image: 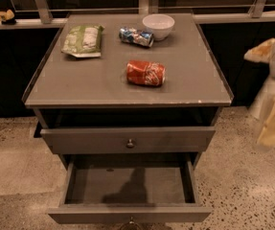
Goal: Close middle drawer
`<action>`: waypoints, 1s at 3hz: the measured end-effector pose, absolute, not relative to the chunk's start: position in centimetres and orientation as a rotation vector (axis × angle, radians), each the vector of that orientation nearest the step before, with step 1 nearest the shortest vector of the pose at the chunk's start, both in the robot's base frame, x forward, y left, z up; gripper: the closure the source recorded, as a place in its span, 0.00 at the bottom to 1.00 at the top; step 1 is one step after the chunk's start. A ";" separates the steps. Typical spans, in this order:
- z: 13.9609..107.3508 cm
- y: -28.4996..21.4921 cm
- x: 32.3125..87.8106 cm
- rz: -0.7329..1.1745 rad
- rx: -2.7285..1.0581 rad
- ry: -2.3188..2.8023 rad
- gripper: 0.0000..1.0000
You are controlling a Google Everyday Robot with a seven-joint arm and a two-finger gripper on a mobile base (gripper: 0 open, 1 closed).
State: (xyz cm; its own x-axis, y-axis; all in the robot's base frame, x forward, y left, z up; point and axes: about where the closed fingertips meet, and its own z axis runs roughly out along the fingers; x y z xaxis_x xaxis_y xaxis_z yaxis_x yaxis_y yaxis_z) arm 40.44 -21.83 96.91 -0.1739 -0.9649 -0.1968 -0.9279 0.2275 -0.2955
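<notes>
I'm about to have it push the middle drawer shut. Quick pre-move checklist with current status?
1. Middle drawer open and needing the push: ok.
2. Its inside free of objects: ok, only a shadow shows.
3. Gripper lined up with the drawer front: not ok, it hangs to the right of the cabinet, apart from it.
4. Upper drawer out of the way: ok, it sits further back.
5. Red can well in from the cabinet top's edge: ok.

I log by colour:
- Plain grey wooden desk [79,87].
- Grey middle drawer [127,213], darker grey inside.
- Red crushed soda can [146,73] with white markings.
- Blue-and-silver crushed can [136,36].
- White round bowl [158,25].
- Green-and-white snack bag [82,40].
- Beige speckled floor [233,186].
- Cream-yellow gripper [273,121], at the right edge beside the desk.
</notes>
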 end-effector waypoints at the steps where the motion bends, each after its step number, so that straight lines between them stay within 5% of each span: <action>1: 94.1 -22.7 36.2 -0.170 -1.722 2.158 0.00; 3: 82.1 -24.0 32.1 -0.087 -1.624 2.294 0.00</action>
